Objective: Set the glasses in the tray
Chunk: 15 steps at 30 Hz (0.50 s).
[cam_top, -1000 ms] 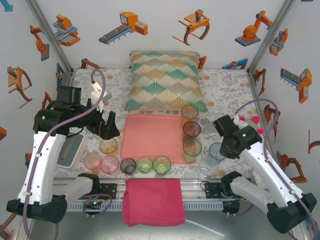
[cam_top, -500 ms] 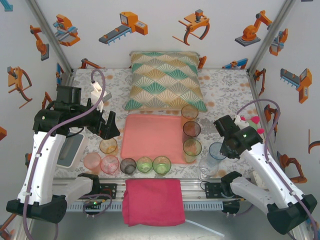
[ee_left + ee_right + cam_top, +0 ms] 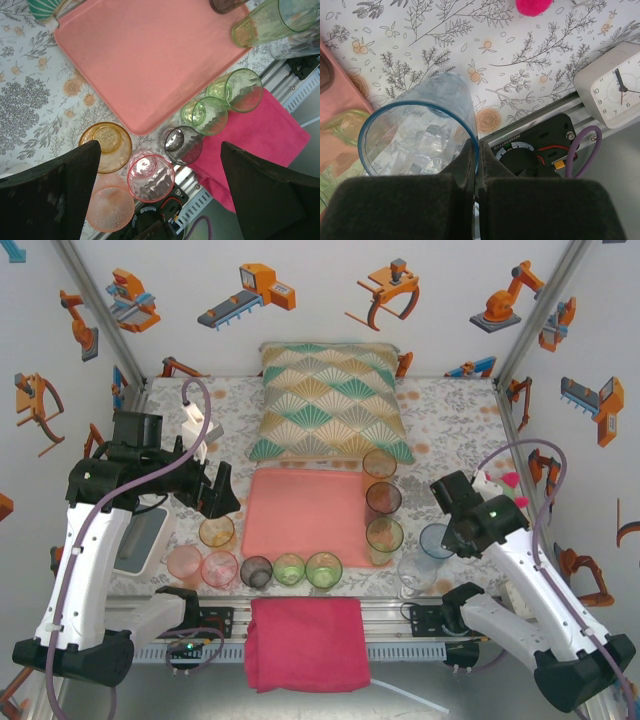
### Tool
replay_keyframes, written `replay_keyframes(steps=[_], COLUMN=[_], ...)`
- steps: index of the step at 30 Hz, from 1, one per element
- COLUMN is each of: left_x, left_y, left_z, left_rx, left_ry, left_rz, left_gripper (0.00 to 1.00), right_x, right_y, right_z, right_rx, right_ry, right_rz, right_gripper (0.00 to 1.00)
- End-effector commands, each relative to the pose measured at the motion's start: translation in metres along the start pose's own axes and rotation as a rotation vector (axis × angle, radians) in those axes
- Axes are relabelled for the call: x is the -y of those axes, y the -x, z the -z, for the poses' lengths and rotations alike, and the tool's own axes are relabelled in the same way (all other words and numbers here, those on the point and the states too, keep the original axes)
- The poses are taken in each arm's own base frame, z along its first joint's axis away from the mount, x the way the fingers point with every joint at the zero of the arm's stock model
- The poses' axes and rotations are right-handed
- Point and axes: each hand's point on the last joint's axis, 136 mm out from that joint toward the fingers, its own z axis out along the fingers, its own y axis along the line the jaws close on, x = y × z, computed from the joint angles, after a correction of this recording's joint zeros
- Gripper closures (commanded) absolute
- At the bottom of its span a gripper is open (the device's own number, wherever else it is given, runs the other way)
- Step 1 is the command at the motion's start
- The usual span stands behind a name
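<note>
Right jaws finish closing and now pinch the rim of the blue glass by the tabletop's near-right edge, outside the tray; lifting looks possible. Left jaws gape wide, empty.

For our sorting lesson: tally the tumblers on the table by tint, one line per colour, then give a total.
Green glasses: 3
Pink glasses: 2
Smoky grey glasses: 2
Amber glass: 1
Blue glass: 1
Clear glass: 1
Pale glass, tint unclear: 1
Total: 11
</note>
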Motion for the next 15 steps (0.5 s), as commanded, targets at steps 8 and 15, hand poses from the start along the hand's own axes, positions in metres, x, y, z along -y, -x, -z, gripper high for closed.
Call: replay_keyframes(steps=[8,15], left_x=[0.005,0.005], left_y=[0.002,0.003], left_z=[-0.002,-0.003], left_rx=[0.015,0.015], left_ry=[-0.032,-0.036], left_rz=[-0.019,-0.018], left_gripper=[0.03,0.03], right_x=[0.014,0.015], right_y=[0.008,0.021], right_z=[0.006,0.017], right_rx=[0.058,0.121], right_ry=[-0.032,-0.004], right_rz=[-0.062,-0.094], right_gripper=[1.0,1.0])
